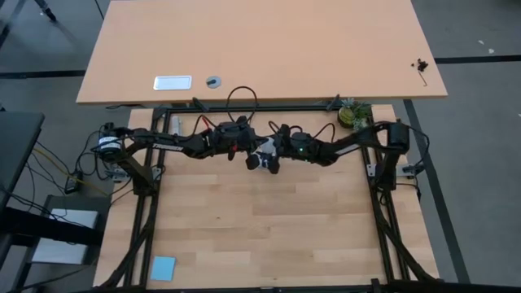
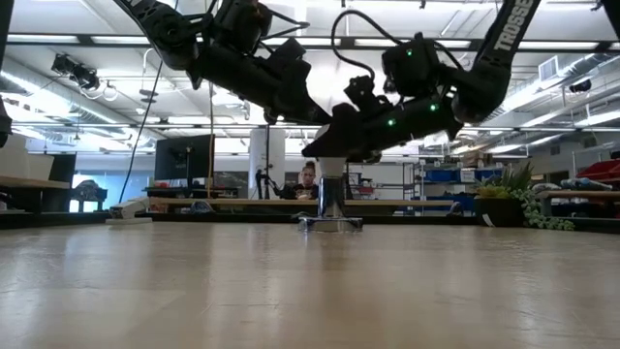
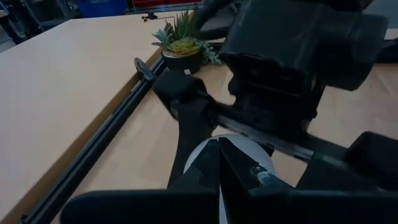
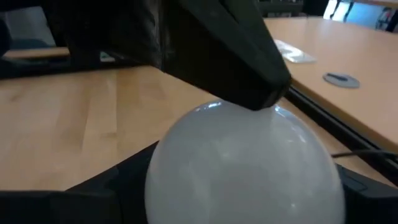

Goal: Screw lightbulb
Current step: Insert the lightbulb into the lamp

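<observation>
The white lightbulb [image 1: 262, 149] stands upright at the table's far middle. Its grey neck [image 2: 332, 191] is in the round silver socket [image 2: 329, 222], which rests on the tabletop. Both grippers meet over it. My right gripper [image 1: 271, 159] comes from the table's right and is shut on the bulb's round glass [image 4: 242, 162]. My left gripper [image 1: 248, 153] comes from the left, shut, with its tip on the bulb's top. In the low view both grippers hide the glass. My left gripper's shut fingertips [image 4: 264, 96] rest on the top of the bulb's dome [image 4: 217, 112], coming slanting down from the table's left. My right gripper holds the bulb's round glass between its two fingers [image 4: 93, 193], one on each side, roughly level from the table's right. The bulb stands upright, its neck in the socket.
A small potted plant [image 1: 354, 114] stands at the far right corner, and a black cord [image 1: 242, 98] loops behind the arms. A blue square [image 1: 164, 267] lies at the near left. A second table [image 1: 326, 49] lies beyond. A person [image 2: 308, 179] shows in the room behind.
</observation>
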You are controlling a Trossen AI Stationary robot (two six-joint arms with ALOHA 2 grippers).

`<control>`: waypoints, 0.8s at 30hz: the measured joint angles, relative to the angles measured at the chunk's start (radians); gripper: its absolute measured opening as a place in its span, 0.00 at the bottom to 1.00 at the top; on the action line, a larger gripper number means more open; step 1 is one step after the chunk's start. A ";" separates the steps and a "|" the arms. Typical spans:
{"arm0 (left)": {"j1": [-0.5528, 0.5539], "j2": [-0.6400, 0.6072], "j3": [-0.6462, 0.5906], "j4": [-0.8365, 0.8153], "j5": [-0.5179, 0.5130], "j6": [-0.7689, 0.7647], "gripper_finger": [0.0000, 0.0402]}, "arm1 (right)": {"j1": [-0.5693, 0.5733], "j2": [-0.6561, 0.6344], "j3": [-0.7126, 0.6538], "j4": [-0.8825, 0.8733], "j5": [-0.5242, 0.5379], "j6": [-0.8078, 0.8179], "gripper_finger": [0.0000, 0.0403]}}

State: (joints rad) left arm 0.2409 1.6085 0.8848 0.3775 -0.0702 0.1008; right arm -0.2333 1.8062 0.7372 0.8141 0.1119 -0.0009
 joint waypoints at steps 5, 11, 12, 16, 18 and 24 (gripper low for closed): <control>0.000 0.000 0.000 0.001 0.000 0.000 0.01 | 0.005 -0.073 0.000 -0.119 0.004 0.000 0.76; 0.000 0.001 -0.001 0.007 -0.004 0.000 0.01 | 0.005 -0.142 0.000 -0.216 0.003 0.006 0.76; 0.000 0.002 -0.001 0.006 -0.004 0.000 0.01 | 0.006 -0.154 -0.001 -0.237 0.002 0.006 0.76; 0.001 0.004 -0.004 -0.013 -0.011 0.000 0.01 | 0.011 -0.194 -0.003 -0.310 -0.001 0.007 0.76; 0.002 0.005 -0.007 -0.029 -0.016 0.000 0.01 | 0.016 -0.213 -0.003 -0.321 -0.002 0.006 0.76; 0.000 0.006 -0.007 -0.022 -0.003 0.002 0.01 | 0.028 -0.236 0.000 -0.332 -0.004 0.000 0.76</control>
State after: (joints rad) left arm 0.2409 1.6147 0.8776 0.3552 -0.0734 0.1031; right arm -0.2054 1.5707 0.7377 0.4817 0.1078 -0.0009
